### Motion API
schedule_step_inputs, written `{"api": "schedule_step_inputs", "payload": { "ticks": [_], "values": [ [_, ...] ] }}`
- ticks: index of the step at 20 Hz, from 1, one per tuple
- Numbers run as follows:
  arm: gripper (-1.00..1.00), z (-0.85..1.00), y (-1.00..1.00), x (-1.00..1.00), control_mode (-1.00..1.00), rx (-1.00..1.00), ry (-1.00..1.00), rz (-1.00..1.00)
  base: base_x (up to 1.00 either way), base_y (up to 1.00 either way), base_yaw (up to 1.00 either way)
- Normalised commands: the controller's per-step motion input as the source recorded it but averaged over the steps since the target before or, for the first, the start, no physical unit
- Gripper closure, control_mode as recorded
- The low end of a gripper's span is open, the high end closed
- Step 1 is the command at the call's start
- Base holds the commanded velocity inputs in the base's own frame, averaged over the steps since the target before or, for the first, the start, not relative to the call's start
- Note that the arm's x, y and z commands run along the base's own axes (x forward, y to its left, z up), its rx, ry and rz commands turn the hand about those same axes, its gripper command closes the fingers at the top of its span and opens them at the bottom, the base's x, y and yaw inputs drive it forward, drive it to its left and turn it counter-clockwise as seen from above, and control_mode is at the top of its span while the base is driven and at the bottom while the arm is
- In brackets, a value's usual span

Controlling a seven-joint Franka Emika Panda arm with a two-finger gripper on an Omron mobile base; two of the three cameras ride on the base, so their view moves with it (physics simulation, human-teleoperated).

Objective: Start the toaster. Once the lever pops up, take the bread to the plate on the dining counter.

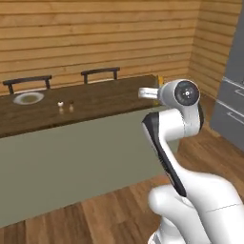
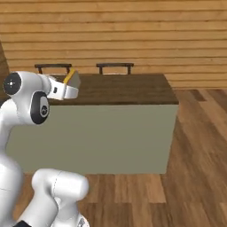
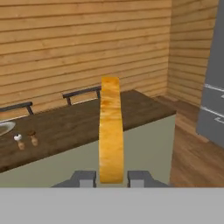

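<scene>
Most of the job's done, I'd judge: tool (image 3: 111, 178) pinches bread (image 3: 109, 131) edge-on, approx. facing dining counter (image 1: 105, 102); left: carry to plate (image 1: 28, 98), set down.

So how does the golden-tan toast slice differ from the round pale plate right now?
The golden-tan toast slice is held edge-on and upright between the gripper fingers, in the air; the round pale plate lies flat on the dark brown wood-grain dining counter, near its left end. The toast is square and golden with a darker crust; the plate is round and grey-white.
</scene>
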Motion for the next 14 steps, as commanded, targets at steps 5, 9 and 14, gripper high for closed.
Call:
{"api": "schedule_step_inputs", "payload": {
  "ticks": [5, 9, 14],
  "values": [
    [1.00, 0.00, 0.00, 0.00, 1.00, 0.00, 0.00, 0.00, 0.98, 0.51, 0.50],
    [1.00, 0.00, 0.00, 0.00, 1.00, 0.00, 0.00, 0.00, 0.83, -0.22, 0.19],
    [1.00, 0.00, 0.00, 0.00, 1.00, 0.00, 0.00, 0.00, 0.30, -1.00, -0.18]
  ]
}}
